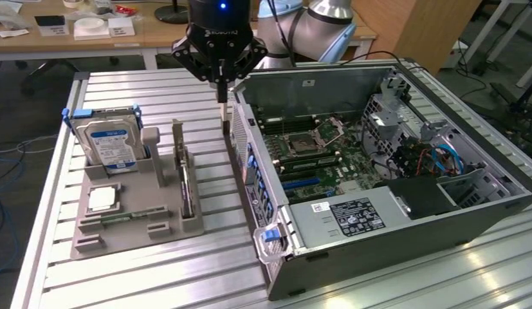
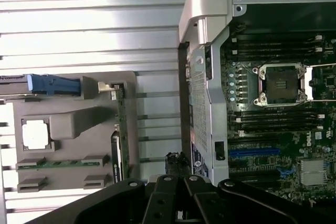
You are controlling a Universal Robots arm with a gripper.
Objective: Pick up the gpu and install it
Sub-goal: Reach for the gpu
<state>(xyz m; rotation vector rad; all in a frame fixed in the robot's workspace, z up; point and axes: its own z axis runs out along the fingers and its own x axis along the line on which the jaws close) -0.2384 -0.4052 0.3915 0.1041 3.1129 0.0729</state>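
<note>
The gpu (image 1: 186, 183) is standing on its thin edge in a slot of the gray holder (image 1: 132, 215), on the holder's side toward the exterior view's right. Nothing is touching it. The gripper (image 1: 221, 98) is hanging in the air over the far end of the gap between the holder and the computer case (image 1: 403, 225). Its two fingers are pressing tight together and pointing straight down, and they are holding nothing. So the gpu is sitting lower than the gripper, a little to the exterior view's left of it and nearer to the camera, close by but apart. A hard drive (image 1: 111, 145) with a white and blue label is standing at the far left end of the holder. A small square chip (image 1: 103, 199) is lying flat in the holder, and a narrow green memory stick (image 1: 121, 219) is lying near it. The case is lying on its side with its cover off, and the motherboard (image 1: 309, 151) inside is facing up. Everything is resting on a table (image 1: 119, 283) made of silver metal slats.
</note>
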